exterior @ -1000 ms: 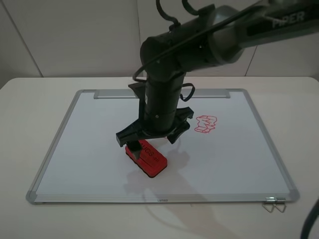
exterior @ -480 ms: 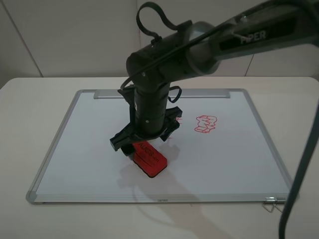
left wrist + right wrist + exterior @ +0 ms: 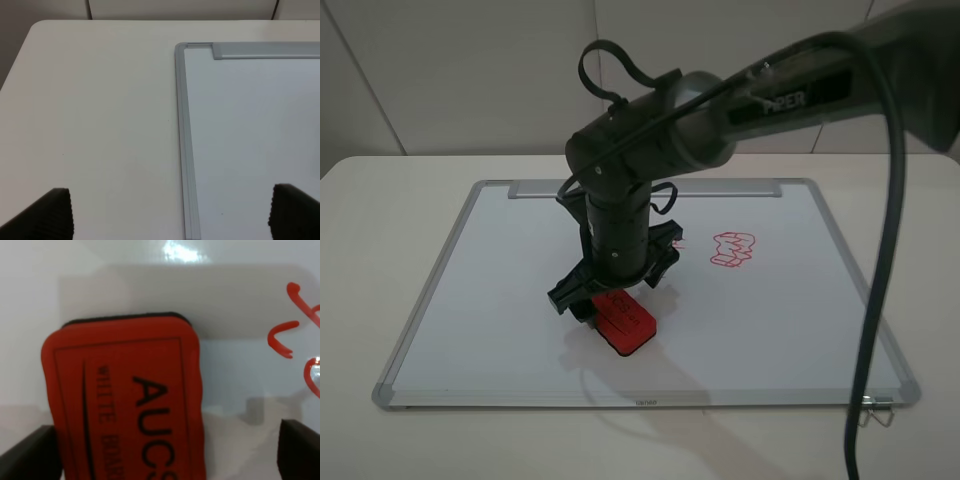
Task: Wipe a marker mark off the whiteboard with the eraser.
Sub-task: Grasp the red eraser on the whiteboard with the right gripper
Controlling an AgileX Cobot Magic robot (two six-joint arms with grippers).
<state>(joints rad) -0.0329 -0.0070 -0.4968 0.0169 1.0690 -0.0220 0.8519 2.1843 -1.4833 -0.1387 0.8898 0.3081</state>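
Note:
The red eraser (image 3: pixel 626 323) lies flat on the whiteboard (image 3: pixel 490 300), left of centre and toward the front edge. My right gripper (image 3: pixel 611 296) hangs low over it, open, one finger on each side; the right wrist view shows the eraser (image 3: pixel 130 405) with its "AUCS" lettering between the wide-apart fingertips (image 3: pixel 30 455). Only a few red strokes of the marker mark (image 3: pixel 287 332) show beside the eraser; in the high view the arm hides nearly all of the mark (image 3: pixel 678 243). My left gripper (image 3: pixel 172 215) is open above the table by the whiteboard's corner (image 3: pixel 182 50).
A red cloud-like doodle (image 3: pixel 733 250) sits right of the arm on the board. A silver strip (image 3: pixel 645 188) runs along the far edge. A metal clip (image 3: pixel 873 408) lies at the front right corner. The right arm's cable (image 3: pixel 880 300) hangs at the right.
My right arm has swung left and toward the front and come lower, so the open fingers now straddle the eraser more closely. The eraser has barely moved.

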